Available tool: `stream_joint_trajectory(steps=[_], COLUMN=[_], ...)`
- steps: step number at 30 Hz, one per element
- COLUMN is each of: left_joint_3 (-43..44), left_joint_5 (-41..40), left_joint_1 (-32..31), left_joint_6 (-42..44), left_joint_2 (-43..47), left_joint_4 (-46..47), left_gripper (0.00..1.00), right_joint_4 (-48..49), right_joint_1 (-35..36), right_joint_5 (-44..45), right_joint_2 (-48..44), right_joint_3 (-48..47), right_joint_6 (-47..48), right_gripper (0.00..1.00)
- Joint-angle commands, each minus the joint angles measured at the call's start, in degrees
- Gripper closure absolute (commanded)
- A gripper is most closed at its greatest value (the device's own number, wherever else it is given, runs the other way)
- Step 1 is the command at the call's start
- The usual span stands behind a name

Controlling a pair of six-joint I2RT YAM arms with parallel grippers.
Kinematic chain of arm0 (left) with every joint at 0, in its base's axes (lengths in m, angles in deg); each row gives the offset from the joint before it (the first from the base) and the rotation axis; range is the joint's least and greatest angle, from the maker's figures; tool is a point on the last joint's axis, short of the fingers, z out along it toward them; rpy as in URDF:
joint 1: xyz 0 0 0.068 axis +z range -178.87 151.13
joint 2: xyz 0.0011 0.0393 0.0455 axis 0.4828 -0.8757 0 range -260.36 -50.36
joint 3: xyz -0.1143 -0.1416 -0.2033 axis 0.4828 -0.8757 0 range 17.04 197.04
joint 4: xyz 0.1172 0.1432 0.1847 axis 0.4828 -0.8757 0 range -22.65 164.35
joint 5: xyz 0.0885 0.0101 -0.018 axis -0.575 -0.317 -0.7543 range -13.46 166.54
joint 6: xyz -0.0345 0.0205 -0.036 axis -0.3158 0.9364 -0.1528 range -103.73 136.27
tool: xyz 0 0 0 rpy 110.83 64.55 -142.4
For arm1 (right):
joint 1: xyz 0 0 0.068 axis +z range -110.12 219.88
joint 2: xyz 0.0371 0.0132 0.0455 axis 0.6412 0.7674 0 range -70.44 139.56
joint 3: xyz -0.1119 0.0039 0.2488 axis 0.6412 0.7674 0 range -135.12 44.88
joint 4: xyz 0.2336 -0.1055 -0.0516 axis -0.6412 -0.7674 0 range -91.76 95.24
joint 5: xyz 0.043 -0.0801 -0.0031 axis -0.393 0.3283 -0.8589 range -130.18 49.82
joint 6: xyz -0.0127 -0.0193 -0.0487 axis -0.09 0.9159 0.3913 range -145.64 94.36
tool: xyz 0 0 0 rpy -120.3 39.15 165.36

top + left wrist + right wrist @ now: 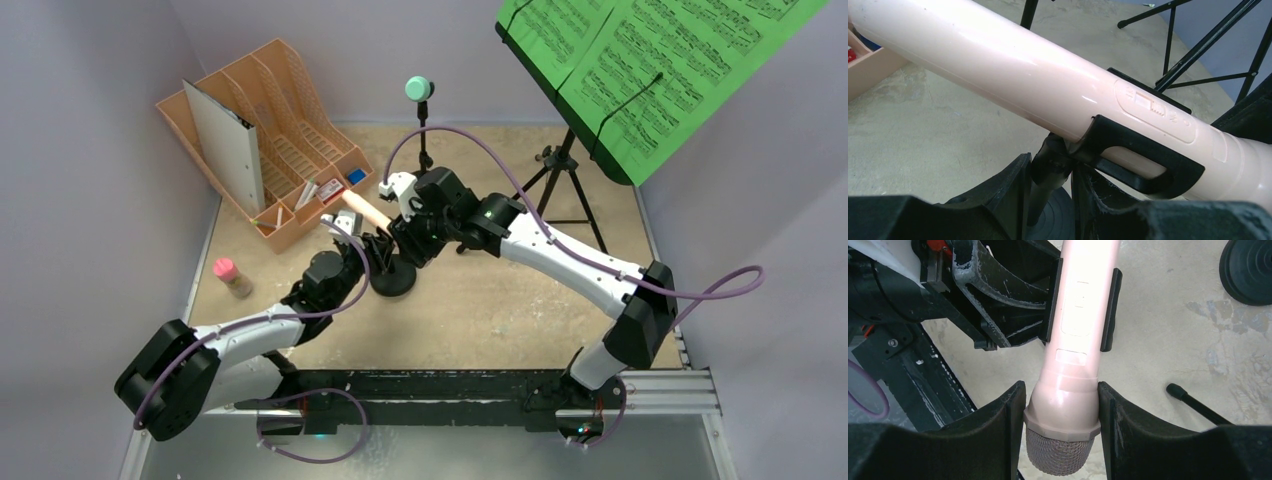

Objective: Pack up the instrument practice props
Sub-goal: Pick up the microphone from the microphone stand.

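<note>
The right tool (1061, 396) is closed on the pink microphone (1068, 340) just behind its mesh head. The left tool (1050, 184) is narrowed to a grip on the stem of the short black clip pole (1050, 162), whose clip carries that microphone. Pole and microphone stand mid-tabletop (500, 300), nearer than the teal microphone (419, 89)

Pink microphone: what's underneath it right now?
The pink microphone sits in a black clip atop a thin clip pole, pinched in the left hand, round base below. The hand's fingers are well above where pole meets base.
</note>
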State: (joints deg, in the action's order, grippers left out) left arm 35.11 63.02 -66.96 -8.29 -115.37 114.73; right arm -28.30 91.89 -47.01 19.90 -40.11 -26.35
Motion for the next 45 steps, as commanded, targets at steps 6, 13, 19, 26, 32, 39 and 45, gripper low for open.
stream_joint_trajectory(steps=[6,13,19,26,32,39,45], left_joint_3=[-5.0,-7.6,-8.9,-8.5,-7.3,-6.6,-6.8], left_joint_5=[-8.6,-1.7,4.2,9.2,12.6,18.6,18.9], left_joint_1=[6.2,6.2,6.2,6.2,6.2,6.2,6.1], left_joint_6=[4.5,5.8,6.9,8.9,11.1,12.9,13.2], left_joint_2=[0.7,-0.8,-3.5,-7.3,-10.7,-13.6,-13.4], left_joint_4=[5.6,12.5,18.2,22.2,26.3,31.1,32.1], left_gripper=[0.84,0.59,0.5,0.45,0.43,0.42,0.58], right_joint_4=[-15.8,-14.6,-13.2,-12.0,-12.4,-12.2,-11.8], right_joint_1=[0.7,0.7,0.7,0.7,0.7,0.7,0.6], right_joint_5=[-6.6,-7.9,-8.4,-9.1,-10.6,-11.1,-11.8], right_joint_2=[-4.2,-4.5,-4.7,-4.5,-3.3,-3.2,-2.4], right_joint_3=[-1.0,-1.9,-1.9,-2.5,-3.1,-3.3,-2.9], right_joint_6=[2.4,2.7,2.8,3.0,4.1,4.0,3.9], right_gripper=[1.0,1.0,1.0,1.0,1.0,1.0,1.0])
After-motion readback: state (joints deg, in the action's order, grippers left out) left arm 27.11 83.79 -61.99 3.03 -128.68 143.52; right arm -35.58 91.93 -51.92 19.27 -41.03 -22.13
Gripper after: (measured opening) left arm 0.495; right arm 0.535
